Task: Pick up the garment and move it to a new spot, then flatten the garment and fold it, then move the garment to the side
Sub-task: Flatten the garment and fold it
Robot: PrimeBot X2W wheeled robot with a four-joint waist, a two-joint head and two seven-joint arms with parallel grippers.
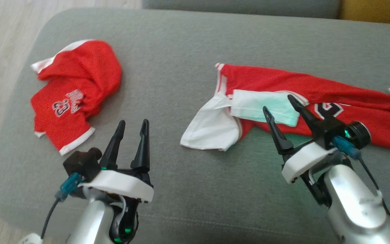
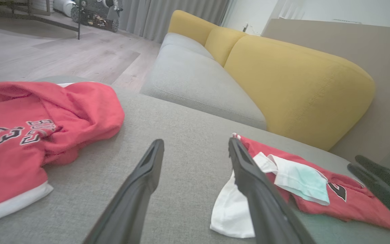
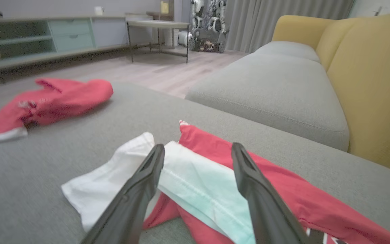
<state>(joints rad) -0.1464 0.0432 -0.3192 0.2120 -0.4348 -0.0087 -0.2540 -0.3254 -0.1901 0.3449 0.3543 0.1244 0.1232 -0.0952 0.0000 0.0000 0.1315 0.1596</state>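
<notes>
On the grey cushion (image 1: 181, 51), head view: the garment (image 1: 283, 81), a long red piece with a white flap and a pale mint panel, lies stretched out at the right. Its far right end is cut off by the frame, and its black-and-white emblem is partly hidden behind the right gripper (image 1: 277, 102). That gripper's jaws are spread above the mint panel and grip nothing. The left gripper (image 1: 133, 122), jaws likewise apart and empty, stands over bare cushion. A crumpled red jersey (image 1: 80, 81) lies at the left; only "23" is legible.

Left wrist view: the left gripper (image 2: 196, 140) frames bare cushion between jersey (image 2: 29, 135), cropped at the left edge, and garment (image 2: 367, 206), partly masked by one finger.

Right wrist view: the right gripper (image 3: 197, 146) straddles the garment (image 3: 283, 183), which runs out of frame below. Contact with the cloth cannot be judged. The jersey (image 3: 56, 98) is blurred.
</notes>
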